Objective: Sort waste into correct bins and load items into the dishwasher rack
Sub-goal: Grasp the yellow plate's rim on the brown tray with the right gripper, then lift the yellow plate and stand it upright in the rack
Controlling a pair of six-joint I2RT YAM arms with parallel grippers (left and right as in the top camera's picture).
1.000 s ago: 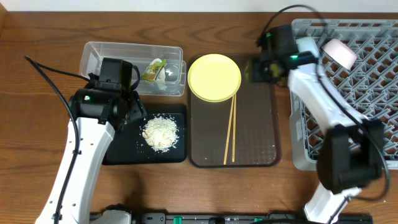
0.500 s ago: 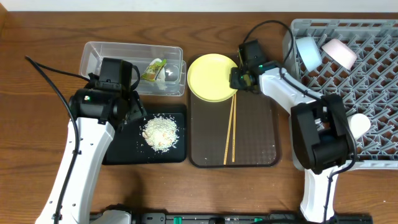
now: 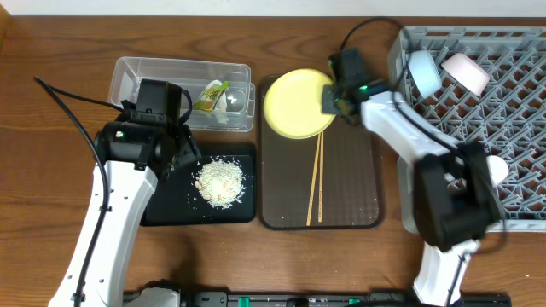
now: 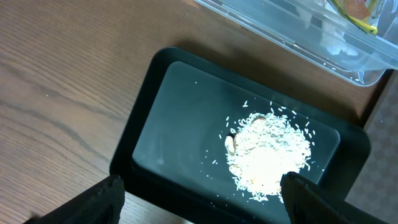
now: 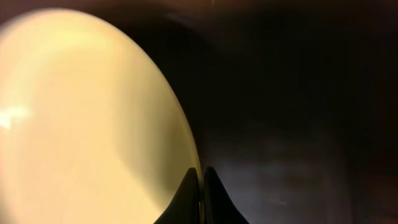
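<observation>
- Off the brown serving tray's [image 3: 350, 183] far end the yellow plate [image 3: 294, 104] is being lifted; the right gripper [image 5: 200, 186] meets its right rim, fingers nearly together and seemingly pinching it, though the close view is dark.
- The chopsticks [image 3: 315, 175] lie on the same tray, just below the plate.
- The left gripper [image 4: 204, 198] hangs spread wide and empty above the rice heap [image 4: 267, 149] in the black tray [image 4: 134, 143].

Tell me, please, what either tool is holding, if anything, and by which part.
The right tool pinches the yellow plate by its rim; the left tool is open, holding nothing.
</observation>
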